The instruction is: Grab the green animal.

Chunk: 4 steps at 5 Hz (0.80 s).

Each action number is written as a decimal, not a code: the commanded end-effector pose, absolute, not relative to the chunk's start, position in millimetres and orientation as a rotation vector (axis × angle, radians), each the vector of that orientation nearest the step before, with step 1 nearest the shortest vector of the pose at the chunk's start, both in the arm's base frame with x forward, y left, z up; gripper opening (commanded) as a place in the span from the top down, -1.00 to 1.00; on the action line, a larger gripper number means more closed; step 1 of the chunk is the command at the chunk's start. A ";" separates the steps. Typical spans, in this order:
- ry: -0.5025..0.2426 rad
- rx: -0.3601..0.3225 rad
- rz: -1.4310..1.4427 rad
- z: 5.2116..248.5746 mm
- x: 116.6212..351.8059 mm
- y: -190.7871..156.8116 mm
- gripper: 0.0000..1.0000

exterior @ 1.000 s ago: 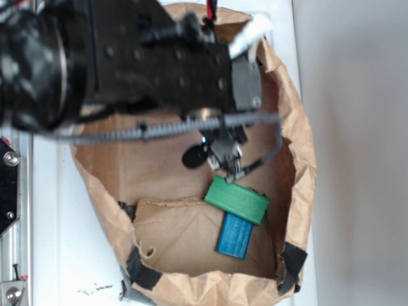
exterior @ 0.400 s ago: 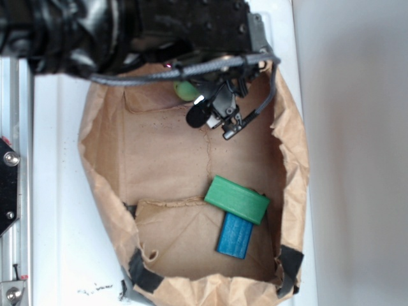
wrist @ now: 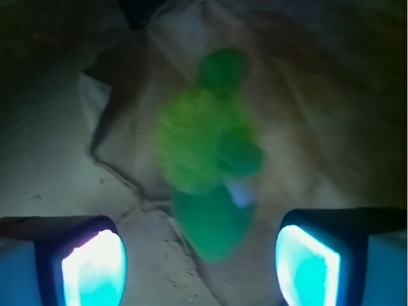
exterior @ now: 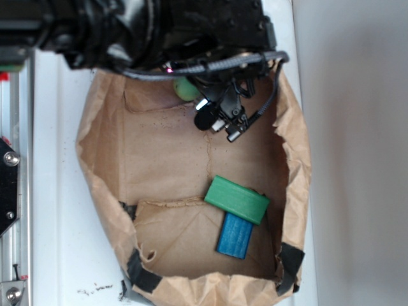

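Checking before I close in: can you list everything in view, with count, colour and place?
green animal: 1, green with fuzzy yellow-green body, far end of the bag, between the open fingers in the wrist view, mostly hidden by the arm in the exterior view
green block: 1, green, on the bag floor, near end
blue block: 1, blue, partly under the green block
paper bag: 1, brown, black tape at near corners, on the white table
gripper: 1, open, just short of the green animal

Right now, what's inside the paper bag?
On the paper bag's floor: a green block lying across a blue block, and the green animal at the far end under the open gripper. The arm covers that end from outside.
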<state>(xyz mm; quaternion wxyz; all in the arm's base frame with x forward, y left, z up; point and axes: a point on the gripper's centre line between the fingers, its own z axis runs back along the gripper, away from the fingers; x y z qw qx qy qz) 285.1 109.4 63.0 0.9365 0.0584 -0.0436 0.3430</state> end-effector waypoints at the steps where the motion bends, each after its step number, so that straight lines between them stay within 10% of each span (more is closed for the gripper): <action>1: -0.144 0.111 0.729 78.8 287.8 125.5 -1.00; 4: -0.135 0.189 0.798 46.3 311.9 143.9 -1.00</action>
